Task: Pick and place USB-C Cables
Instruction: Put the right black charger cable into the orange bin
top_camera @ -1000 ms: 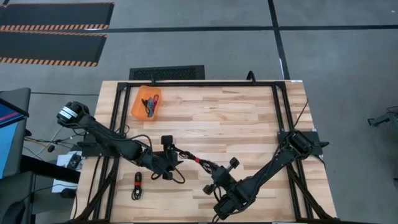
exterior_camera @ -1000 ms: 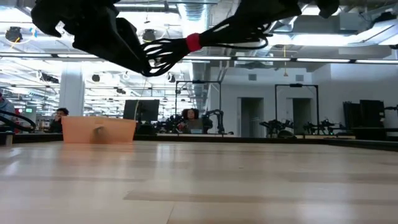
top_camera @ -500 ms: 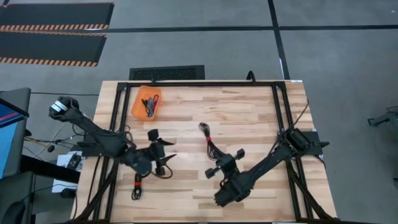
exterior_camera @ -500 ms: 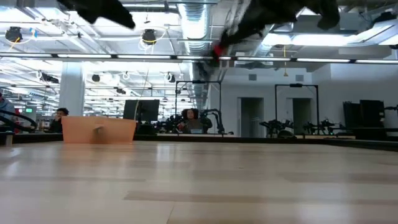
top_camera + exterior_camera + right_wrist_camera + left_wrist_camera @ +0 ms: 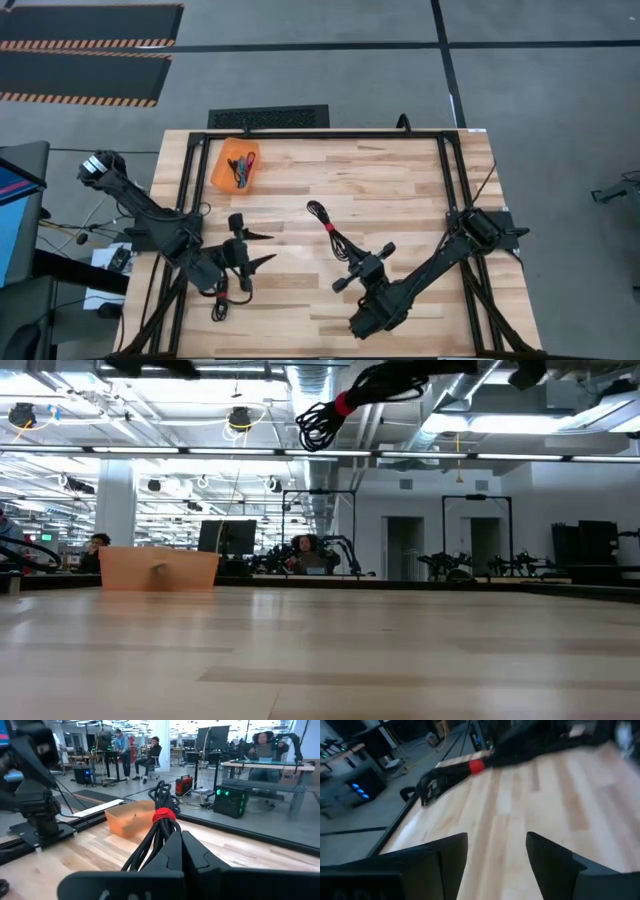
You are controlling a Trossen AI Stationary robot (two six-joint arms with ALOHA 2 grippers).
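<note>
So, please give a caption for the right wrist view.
Right hand shut on a black cable with red tie, held above the table, orange bin beyond.

A grey concrete floor (image 5: 330, 75) surrounds the pale wooden counter (image 5: 400, 190), with hazard-striped black mats (image 5: 85, 50) lying well apart from it. Beyond it, ceiling lights (image 5: 240, 420) brighten an open workshop of desks, monitors (image 5: 225, 537) and seated people (image 5: 152, 752).

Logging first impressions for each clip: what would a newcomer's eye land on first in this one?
The black cable with a red tie, held in the air above mid-table by the shut right gripper. Next, the orange bin at the table's far left corner, with coloured cables inside. The left gripper hangs open over the near left part of the table, just past another cable lying near that edge.
</note>
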